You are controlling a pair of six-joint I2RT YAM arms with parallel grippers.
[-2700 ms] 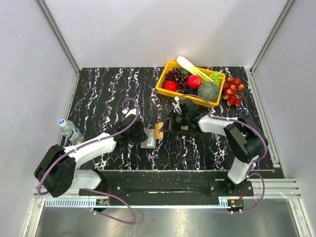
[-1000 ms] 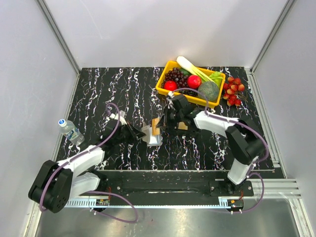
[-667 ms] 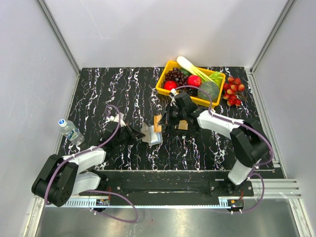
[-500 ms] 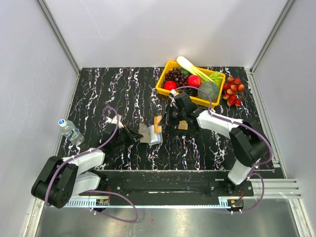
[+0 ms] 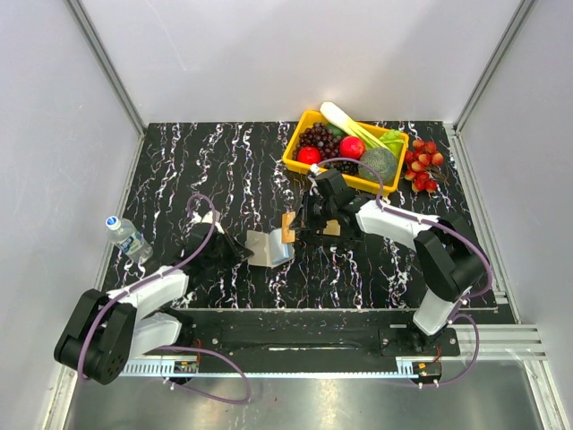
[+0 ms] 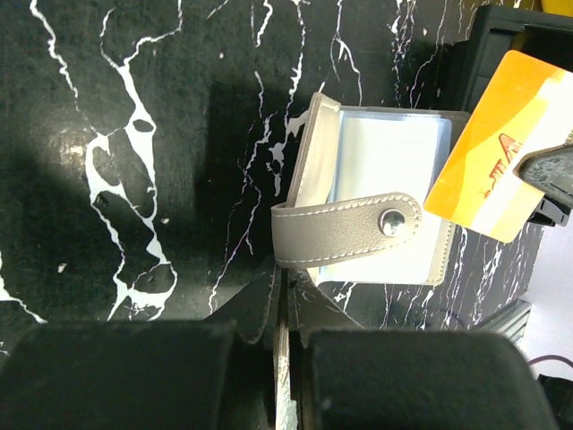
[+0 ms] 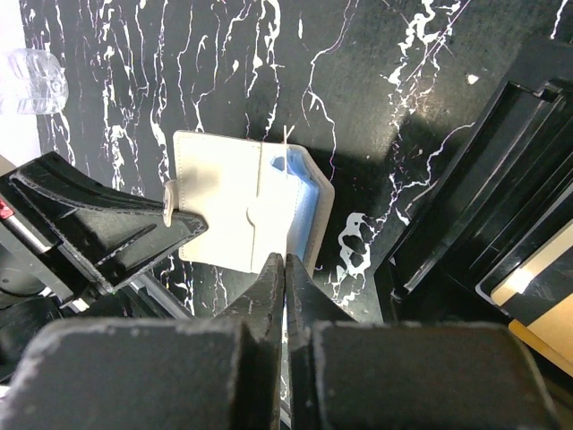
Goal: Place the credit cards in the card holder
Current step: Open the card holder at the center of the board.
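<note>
Here the black marbled table fills most of the overhead view, with a yellow basket of fruit and vegetables at the upper right and a cluster of small red fruit just to its right. A black tray sits below the basket, largely hidden under the right arm from above; in the right wrist view a tan card shows in it at the lower right. The grey card holder lies open near the middle of the table, its clear sleeves facing up and a strap with a snap standing up at the cover flap's edge. The left gripper is clamped on the thin edge of the holder's cover flap at the left side. The right gripper is pinched tight on an orange card, held tilted just at the right edge of the open sleeves; whether it touches them cannot be told. A small water bottle stands at the table's left edge.
</note>
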